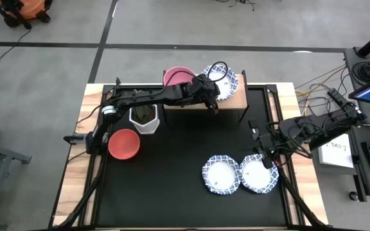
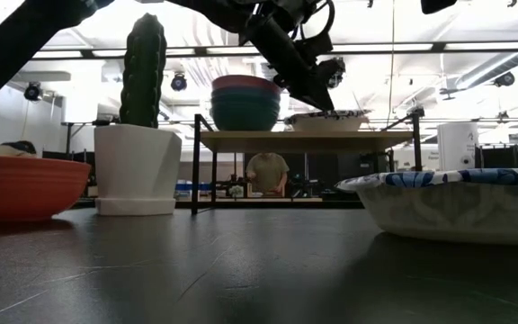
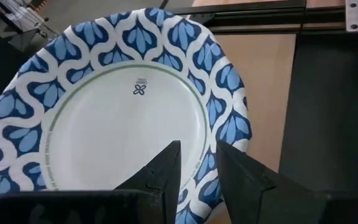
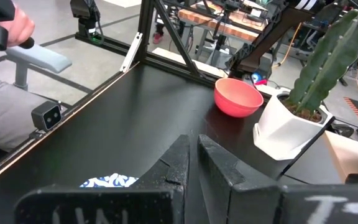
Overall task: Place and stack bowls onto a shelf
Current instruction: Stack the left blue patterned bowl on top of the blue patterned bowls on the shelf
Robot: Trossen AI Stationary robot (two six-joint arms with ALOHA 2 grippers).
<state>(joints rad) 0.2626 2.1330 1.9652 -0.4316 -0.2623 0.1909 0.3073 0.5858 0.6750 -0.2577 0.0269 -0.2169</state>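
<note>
A blue-and-white patterned bowl sits on the light-wood shelf, beside a stack of plain bowls with pink on top. My left gripper is over that patterned bowl's near rim, open by a narrow gap. A red bowl and two more patterned bowls rest on the black table. My right gripper hangs shut above the table beside the right-hand patterned bowl. My left gripper comes from above with one finger over the bowl's white inside and the other outside the patterned rim. Whether either finger touches the rim, I cannot tell. The bowl rests on the shelf.
A white hexagonal pot with a cactus stands on the table left of the shelf, near the red bowl. Bare black tabletop lies in the middle. A person's hand and leg show beyond the table's edge.
</note>
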